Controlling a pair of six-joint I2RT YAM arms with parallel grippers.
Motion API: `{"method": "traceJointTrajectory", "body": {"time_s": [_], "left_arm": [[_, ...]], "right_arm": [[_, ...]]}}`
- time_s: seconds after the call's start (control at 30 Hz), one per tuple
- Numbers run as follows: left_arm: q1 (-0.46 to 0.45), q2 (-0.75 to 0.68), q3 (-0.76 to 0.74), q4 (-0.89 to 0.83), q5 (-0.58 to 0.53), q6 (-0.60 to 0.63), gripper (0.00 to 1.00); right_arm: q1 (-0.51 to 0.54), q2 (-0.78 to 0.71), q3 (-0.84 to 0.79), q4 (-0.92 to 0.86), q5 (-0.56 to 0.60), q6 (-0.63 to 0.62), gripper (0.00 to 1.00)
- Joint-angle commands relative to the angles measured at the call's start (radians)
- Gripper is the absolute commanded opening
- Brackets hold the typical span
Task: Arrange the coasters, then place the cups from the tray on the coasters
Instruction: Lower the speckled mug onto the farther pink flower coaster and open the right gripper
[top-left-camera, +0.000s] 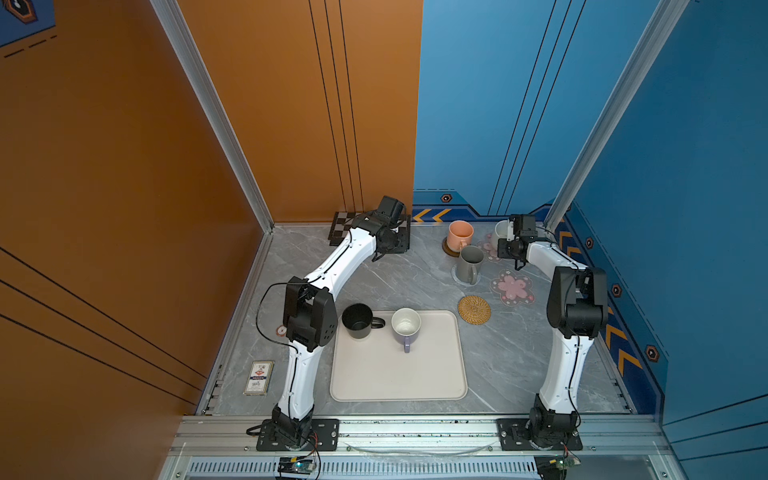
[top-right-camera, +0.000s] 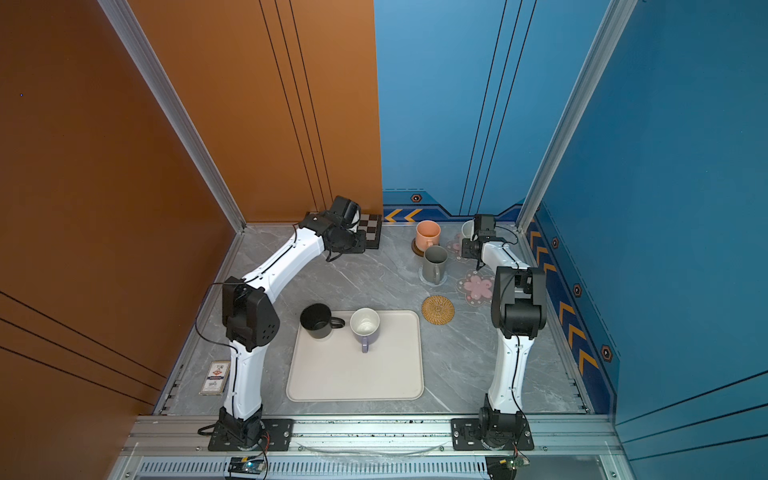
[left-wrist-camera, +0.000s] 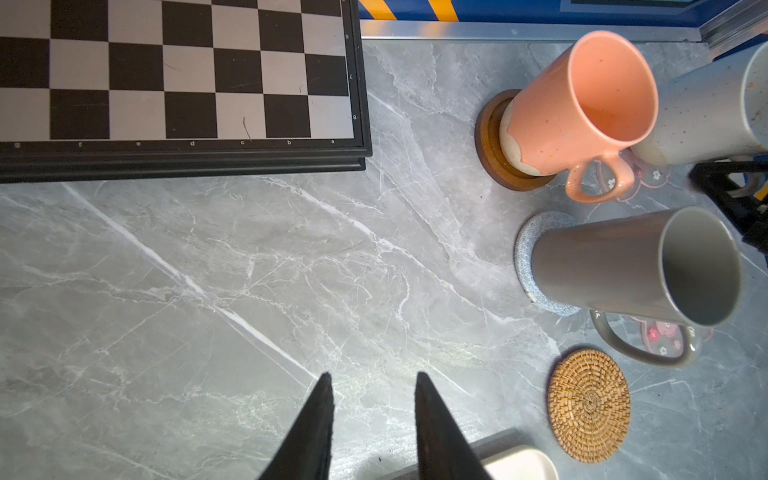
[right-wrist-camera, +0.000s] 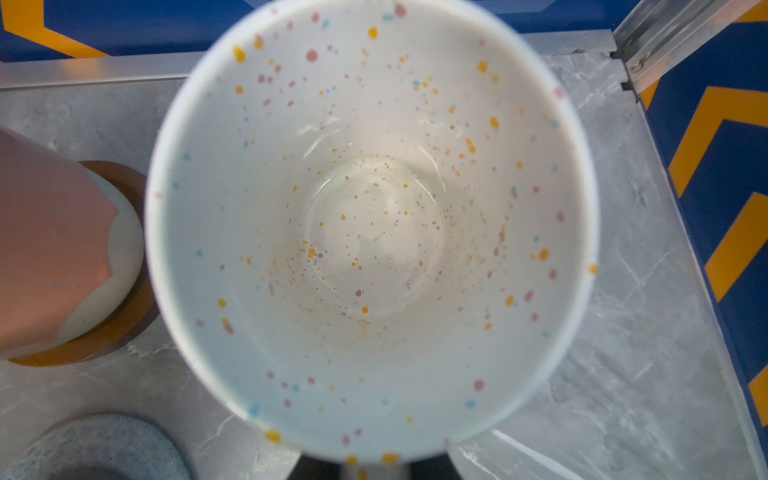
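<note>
Chequered board (left-wrist-camera: 178, 75): letters a–g, digits 7, 8

In both top views the counter (top-left-camera: 374, 274) is seen from high above its front edge, looking down toward the back. The left wrist view is aimed obliquely down toward the back from mid-height; its rattan coaster (left-wrist-camera: 589, 405) is shared with them. The right wrist view is filled, very near, by the speckled mug (right-wrist-camera: 374, 228).

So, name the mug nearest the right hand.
The speckled cream mug: the right hand is shut on it, while the peach mug and grey mug stand free.
</note>
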Motion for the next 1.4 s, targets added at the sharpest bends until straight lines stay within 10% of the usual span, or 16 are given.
{"method": "traceJointTrajectory", "body": {"time_s": [0.0,1.37], "left_arm": [[0.009,0.021,0.025,-0.011,0.01,0.01,0.34],[-0.008,0.013,0.027,-0.009,0.016,-0.006,0.34]], "right_arm": [[0.008,0.008,0.068,0.101,-0.015,-0.009,0.0],[0.005,-0.061,0.025,0.061,-0.005,-0.025,0.0]]}}
